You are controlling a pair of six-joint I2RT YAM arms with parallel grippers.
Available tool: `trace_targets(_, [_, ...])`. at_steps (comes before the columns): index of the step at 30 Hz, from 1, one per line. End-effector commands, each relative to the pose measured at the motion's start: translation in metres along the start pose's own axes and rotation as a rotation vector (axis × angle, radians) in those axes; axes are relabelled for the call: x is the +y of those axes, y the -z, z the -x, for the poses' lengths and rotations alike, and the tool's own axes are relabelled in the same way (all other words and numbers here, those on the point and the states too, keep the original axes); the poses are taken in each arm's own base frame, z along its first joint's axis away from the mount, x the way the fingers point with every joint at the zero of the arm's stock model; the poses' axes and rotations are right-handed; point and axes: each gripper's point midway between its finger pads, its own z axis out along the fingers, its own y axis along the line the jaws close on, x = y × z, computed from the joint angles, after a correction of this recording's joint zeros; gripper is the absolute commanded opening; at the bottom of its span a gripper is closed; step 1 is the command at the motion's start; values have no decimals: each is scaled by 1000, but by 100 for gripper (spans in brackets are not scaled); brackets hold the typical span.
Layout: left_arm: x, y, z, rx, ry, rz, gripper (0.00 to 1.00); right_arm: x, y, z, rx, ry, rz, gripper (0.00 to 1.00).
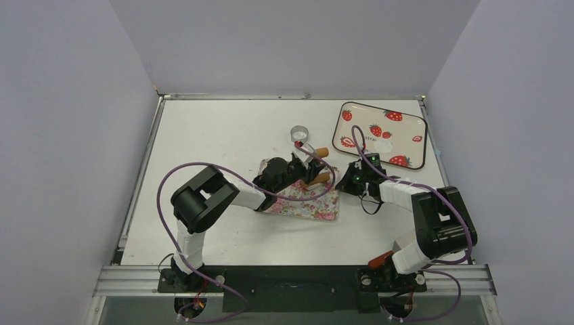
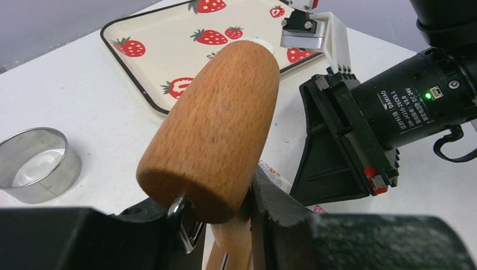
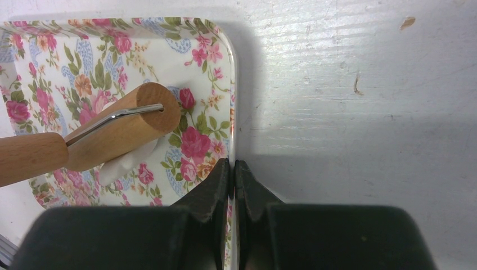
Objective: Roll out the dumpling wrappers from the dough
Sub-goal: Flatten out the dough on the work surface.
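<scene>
My left gripper (image 1: 306, 173) (image 2: 247, 225) is shut on the handle of the brown wooden roller (image 2: 219, 124) (image 3: 118, 135). The roller lies across the floral tray (image 1: 319, 207) (image 3: 112, 56). Under the roller's barrel a small white patch of dough (image 3: 126, 163) shows on that tray; most of it is hidden. My right gripper (image 1: 342, 185) (image 3: 232, 166) is shut on the floral tray's right rim. One thin white dumpling wrapper (image 1: 384, 145) lies on the strawberry tray (image 1: 352, 132) (image 2: 169, 50).
A hollow silver metal ring (image 1: 299, 133) (image 2: 36, 163) stands on the table behind the floral tray. The right arm's wrist camera (image 2: 405, 107) sits close to the roller's far end. Grey walls close in the table on three sides.
</scene>
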Motion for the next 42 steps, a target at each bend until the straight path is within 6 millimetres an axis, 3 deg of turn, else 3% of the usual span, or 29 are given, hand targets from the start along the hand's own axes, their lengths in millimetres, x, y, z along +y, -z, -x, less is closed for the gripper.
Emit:
trace_targets(1, [16,37,-112,365,-9,37,0,-2,-3,13,-22,15,-9,0])
trace_targets(32, [26,45,-137,428,-87,12,0,-11,-5,11,-1,10,-26,0])
trace_targets(37, [20,33,-114,394,-68,2,0,-10,-6,13,-8,10,-23,0])
trace_targets(42, [-4,23,-95,375,4,-50,0,-7,-8,19,-23,13,-12,0])
